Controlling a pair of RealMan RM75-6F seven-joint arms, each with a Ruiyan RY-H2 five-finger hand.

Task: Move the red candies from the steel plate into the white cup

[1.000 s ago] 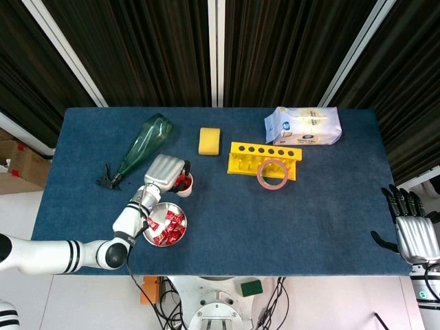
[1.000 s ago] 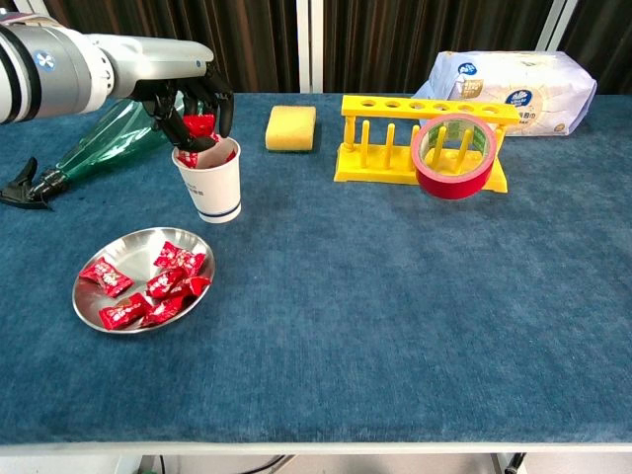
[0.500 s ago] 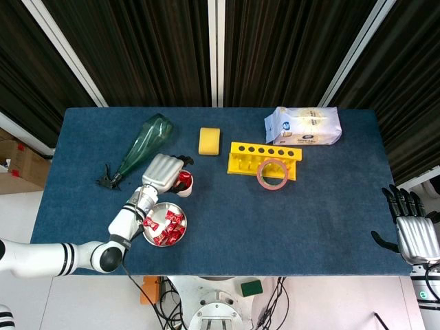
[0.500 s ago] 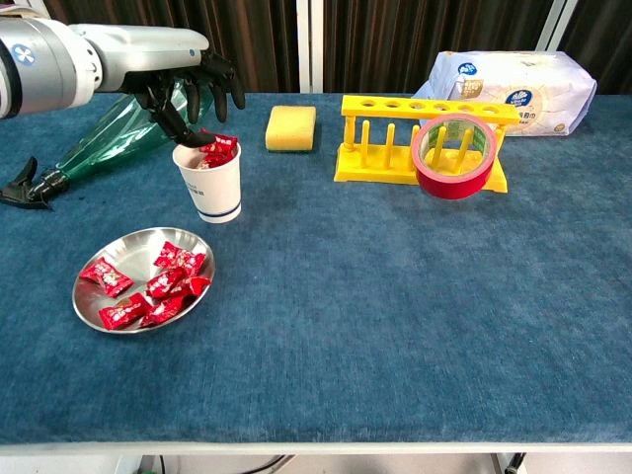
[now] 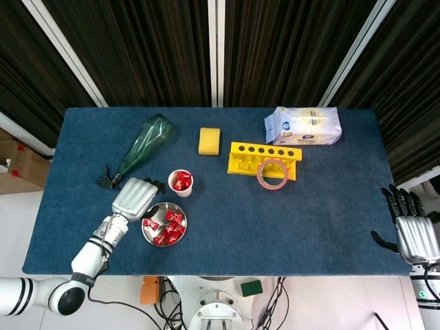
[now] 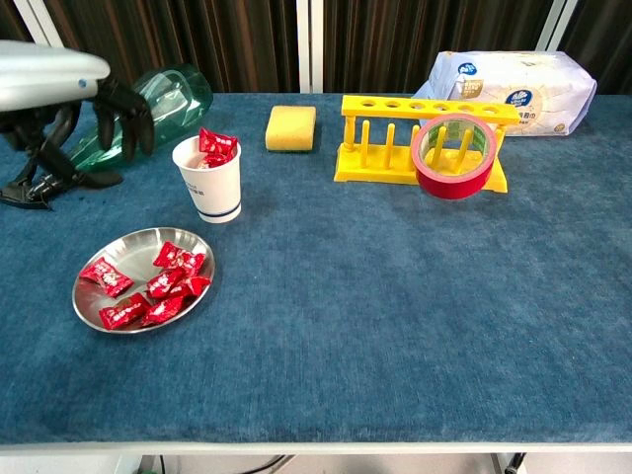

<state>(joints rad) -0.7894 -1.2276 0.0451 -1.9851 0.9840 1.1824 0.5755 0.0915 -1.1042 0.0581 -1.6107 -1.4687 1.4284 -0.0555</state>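
While red candies lie on the steel plate, left hand hovers empty, fingers spread.

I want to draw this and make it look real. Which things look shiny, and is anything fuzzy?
Chest view: the steel plate shines pale along its rim, the green bottle glints, and the left hand looks slightly smeared. Head view: everything sharp, the plate gleams softly, and the curtains are dark.
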